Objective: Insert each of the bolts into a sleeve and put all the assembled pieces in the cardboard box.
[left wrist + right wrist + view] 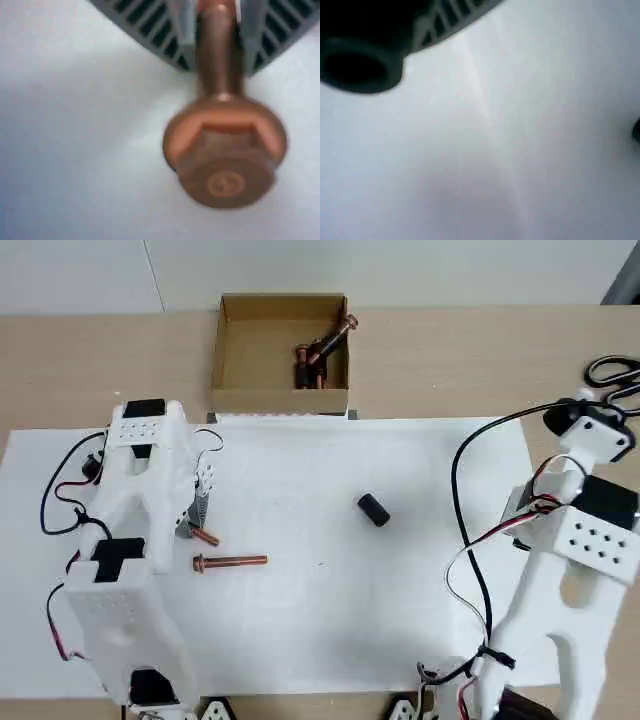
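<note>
Your left gripper (200, 523) is clamped on the shank of a copper bolt (225, 155), with a finger either side just behind the flange. The tip end sticks out free, low over the white sheet (330, 640), and points toward mid-sheet. The head end is under the arm.

The second bolt (232, 561) lies loose on the sheet just beside that gripper, on the near side. Its long axis runs left-right with the head at the left end. The left arm is clearly the nearer one for it.

The cardboard box (228, 350) sits past the sheet's far edge, left of centre. The finished pieces (318, 352) are piled at its right side.

The loose sleeve (373, 509) is a short black tube lying at an angle, roughly midway between the arms.

Your right gripper (522, 523) is at the sheet's right edge and looks closed on a black sleeve (357, 67). The right wrist view shows its open bore and smooth rim.

The key relation is that the held bolt and the held sleeve are well apart, with the whole sheet between them. Mating needs the shank axis lined up with that bore. My read is that the tip end leads toward the sleeve, so check which end is presented before you bring them together.
</note>
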### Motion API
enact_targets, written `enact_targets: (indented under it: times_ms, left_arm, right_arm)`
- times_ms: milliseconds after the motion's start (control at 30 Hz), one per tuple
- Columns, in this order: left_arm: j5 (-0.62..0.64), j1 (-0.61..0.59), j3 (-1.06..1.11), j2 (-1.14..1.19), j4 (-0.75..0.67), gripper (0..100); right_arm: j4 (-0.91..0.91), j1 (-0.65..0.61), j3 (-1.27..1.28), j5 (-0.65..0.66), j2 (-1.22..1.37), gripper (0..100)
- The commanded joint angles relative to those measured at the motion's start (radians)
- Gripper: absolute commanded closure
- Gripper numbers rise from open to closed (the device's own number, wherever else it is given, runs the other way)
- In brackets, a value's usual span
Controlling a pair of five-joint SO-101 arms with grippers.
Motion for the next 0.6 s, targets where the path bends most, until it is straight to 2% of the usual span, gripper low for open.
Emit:
enact_targets:
  times_ms: [0,100,200,333,567]
  left_arm:
    - [-0.066,-0.035,-0.084,0.023,0.068,99]
    - [-0.138,-0.035,-0.165,0.023,0.112,99]
    - [-0.265,-0.041,-0.203,0.023,0.112,99]
    - [-0.445,-0.035,-0.208,0.023,0.110,99]
    - [-0.651,-0.035,-0.206,0.023,0.112,99]
  right_arm:
    - [-0.010,-0.005,-0.006,-0.003,-0.022,99.5]
    - [-0.010,-0.005,-0.006,-0.003,-0.022,99.5]
    - [-0.010,-0.007,-0.006,-0.003,-0.022,99.5]
    - [-0.007,-0.005,-0.006,-0.003,-0.024,99.5]
    - [-0.007,-0.005,-0.006,-0.003,-0.025,99.5]
